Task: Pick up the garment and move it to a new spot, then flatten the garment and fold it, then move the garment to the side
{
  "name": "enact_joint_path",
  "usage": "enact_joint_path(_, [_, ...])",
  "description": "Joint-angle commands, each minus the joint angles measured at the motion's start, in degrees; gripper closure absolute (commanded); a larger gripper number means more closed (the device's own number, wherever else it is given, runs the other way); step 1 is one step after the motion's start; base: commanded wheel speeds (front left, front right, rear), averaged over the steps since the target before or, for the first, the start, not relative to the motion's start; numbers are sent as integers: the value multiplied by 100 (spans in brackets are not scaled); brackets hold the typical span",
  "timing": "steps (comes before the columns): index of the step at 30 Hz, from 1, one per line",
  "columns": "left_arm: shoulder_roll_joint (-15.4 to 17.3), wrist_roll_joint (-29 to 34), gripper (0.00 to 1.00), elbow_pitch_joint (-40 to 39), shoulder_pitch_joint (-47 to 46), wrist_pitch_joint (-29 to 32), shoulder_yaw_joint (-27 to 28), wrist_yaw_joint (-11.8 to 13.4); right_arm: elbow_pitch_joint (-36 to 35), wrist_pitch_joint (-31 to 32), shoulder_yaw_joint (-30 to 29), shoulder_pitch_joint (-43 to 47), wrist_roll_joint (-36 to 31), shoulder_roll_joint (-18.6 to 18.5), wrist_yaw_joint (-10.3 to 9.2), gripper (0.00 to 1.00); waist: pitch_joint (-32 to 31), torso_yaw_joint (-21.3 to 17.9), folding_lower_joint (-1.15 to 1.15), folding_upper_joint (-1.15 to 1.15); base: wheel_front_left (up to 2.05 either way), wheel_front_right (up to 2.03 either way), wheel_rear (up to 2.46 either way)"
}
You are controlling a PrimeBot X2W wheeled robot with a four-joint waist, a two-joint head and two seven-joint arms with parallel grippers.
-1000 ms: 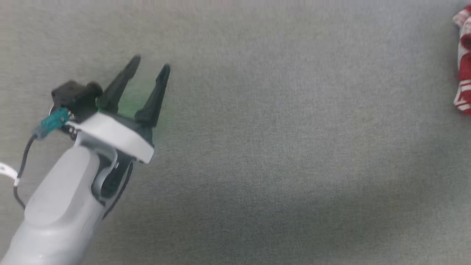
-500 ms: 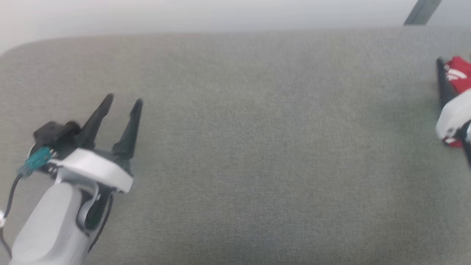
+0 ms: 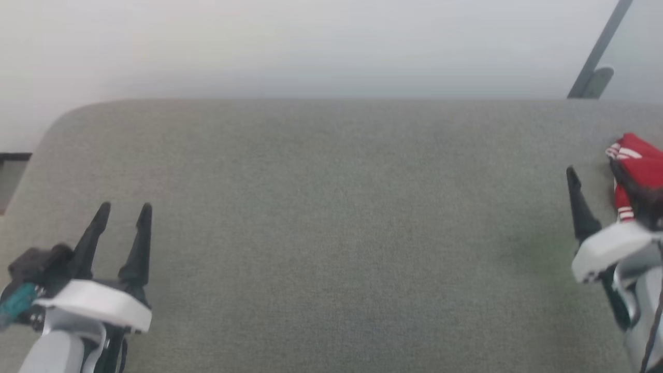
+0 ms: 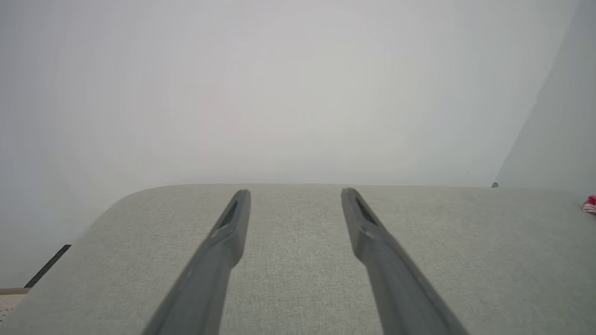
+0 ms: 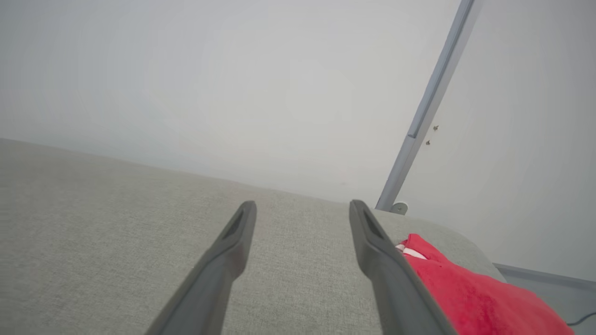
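Garment (image 3: pixel 641 161), red, white-striped trim, on grey upholstered surface (image 3: pixel 331 233)

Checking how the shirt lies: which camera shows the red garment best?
The right wrist view: the garment is close and large, lower right. The head view crops it at its right edge; the left wrist view catches a distant sliver.

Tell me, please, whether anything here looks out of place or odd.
Only the garment stands out: it sits in a compact bundle close to the right edge of the grey table, beside the open right gripper, and is partly cut off in the head view. Nothing looks spilled or damaged.
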Motion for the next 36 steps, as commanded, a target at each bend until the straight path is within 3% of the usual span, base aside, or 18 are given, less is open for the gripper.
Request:
enact_joint_path(1, [-46,62,0,-71,151,-21,87,-8,-176,-26,-51,228,-37,89,-9,0,-133,65,0,0,0,0,0])
enact_joint_path(16, [-274,309,0,-524,1043,-21,635,-8,-1936,-22,-727,2050,-455,1004,-9,0,-441,283,0,0,0,0,0])
enact_joint_path(26, [-285,236,0,-596,1204,-21,603,-8,-2436,-22,-966,2623,-588,1404,-9,0,-467,240,0,0,0,0,0])
enact_joint_path(36, [-252,101,0,-723,1217,-21,481,-8,-2622,-22,-1070,2783,-648,1527,-9,0,-455,203,0,0,0,0,0])
